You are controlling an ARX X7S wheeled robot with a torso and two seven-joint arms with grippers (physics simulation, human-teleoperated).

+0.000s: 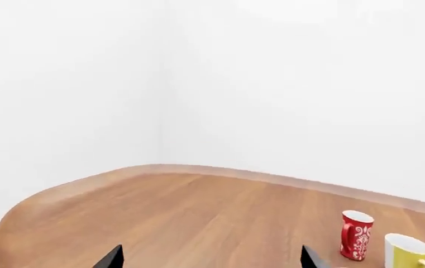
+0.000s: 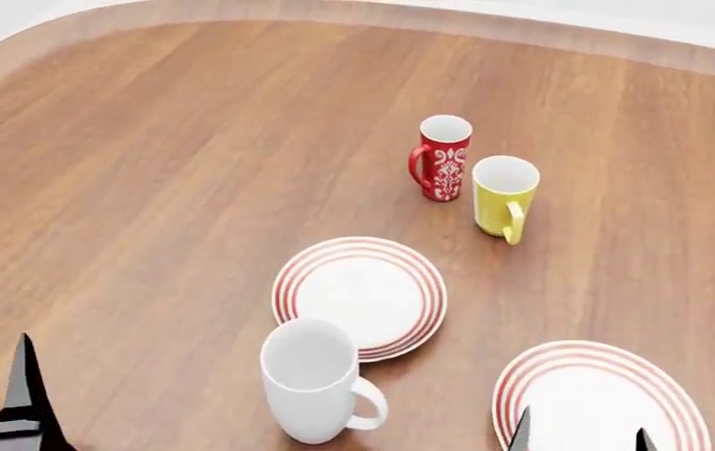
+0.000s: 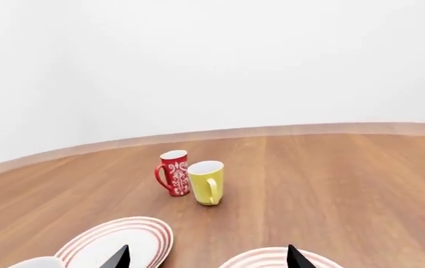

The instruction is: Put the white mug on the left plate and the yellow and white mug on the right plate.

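Note:
The white mug (image 2: 313, 381) stands upright on the table, just in front of the left plate (image 2: 360, 296) and touching its near rim in the head view. The right plate (image 2: 582, 385) lies empty, with my right gripper (image 2: 581, 434) open over its near part. Farther back, the yellow and white mug (image 2: 505, 197) stands next to a red mug. In the right wrist view, my right gripper (image 3: 207, 258) is open and empty between the left plate (image 3: 115, 240) and the right plate (image 3: 272, 259). My left gripper (image 1: 212, 259) is open and empty over bare wood at the table's left.
A red floral mug (image 2: 442, 157) stands close behind the yellow one, also seen as the red mug (image 1: 356, 235) in the left wrist view. The wooden table (image 2: 144, 188) has a rounded edge at the near left. White walls rise behind it.

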